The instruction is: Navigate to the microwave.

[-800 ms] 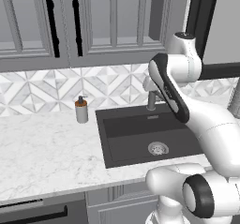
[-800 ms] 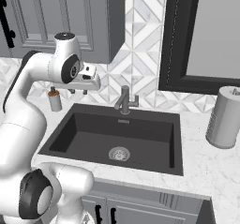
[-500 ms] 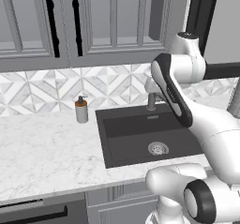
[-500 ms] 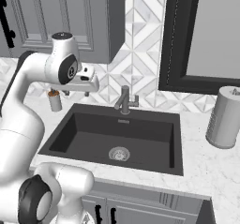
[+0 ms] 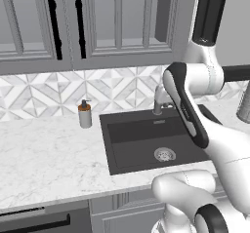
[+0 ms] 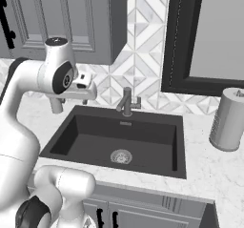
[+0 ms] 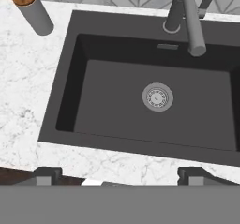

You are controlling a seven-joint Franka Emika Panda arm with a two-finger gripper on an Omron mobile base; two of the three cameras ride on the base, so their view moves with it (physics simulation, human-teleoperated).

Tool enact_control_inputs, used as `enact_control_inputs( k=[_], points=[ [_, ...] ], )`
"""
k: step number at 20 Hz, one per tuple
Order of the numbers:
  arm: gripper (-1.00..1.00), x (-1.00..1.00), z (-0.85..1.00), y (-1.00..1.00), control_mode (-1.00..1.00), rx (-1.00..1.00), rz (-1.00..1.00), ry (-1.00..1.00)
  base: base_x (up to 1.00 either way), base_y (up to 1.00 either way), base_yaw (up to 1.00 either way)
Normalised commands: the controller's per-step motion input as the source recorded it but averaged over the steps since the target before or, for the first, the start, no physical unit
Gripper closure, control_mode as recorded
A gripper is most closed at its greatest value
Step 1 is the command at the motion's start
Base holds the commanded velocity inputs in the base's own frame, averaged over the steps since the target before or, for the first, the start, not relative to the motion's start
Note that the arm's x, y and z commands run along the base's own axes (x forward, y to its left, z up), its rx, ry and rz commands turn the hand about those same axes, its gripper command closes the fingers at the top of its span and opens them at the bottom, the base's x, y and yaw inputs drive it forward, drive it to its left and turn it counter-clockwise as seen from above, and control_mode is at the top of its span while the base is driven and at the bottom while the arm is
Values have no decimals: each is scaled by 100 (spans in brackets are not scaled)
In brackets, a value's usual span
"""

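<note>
Sink [image 7: 150, 106] of dark colour lies under the gripper [image 7: 119, 174], whose fingertips [image 7: 47, 175] stand wide apart. Soap bottle [image 5: 85, 114] stands on the tabletop [image 5: 44, 154] beside it. I see no microwave from this spot.

No text, label, brand or number can be read anywhere. The small grey soap dispenser with a brown collar [image 5: 85, 115] carries no legible marking. Neither does the grey ribbed cylinder canister [image 6: 228, 119] on the white marble counter [image 5: 44, 159].

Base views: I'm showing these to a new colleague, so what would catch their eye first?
The black sink, sunk in the marble counter, with its grey faucet at the back. Left of it stands a soap dispenser; right of it, a grey canister. The white arm rises over the basin.
</note>
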Motion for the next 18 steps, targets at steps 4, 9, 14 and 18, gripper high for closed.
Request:
enact_control_inputs(
  k=[4, 9, 14, 18],
  points=[
    [-100, -40, 0, 3, -100, 0, 1, 1, 0, 0, 0],
    [-100, 0, 0, 0, 100, 0, 0, 0, -67, 8, 3],
    [-100, 0, 0, 0, 100, 0, 0, 0, -64, 12, 3],
    [-100, 0, 0, 0, 100, 0, 0, 0, -27, 98, 41]
  ],
)
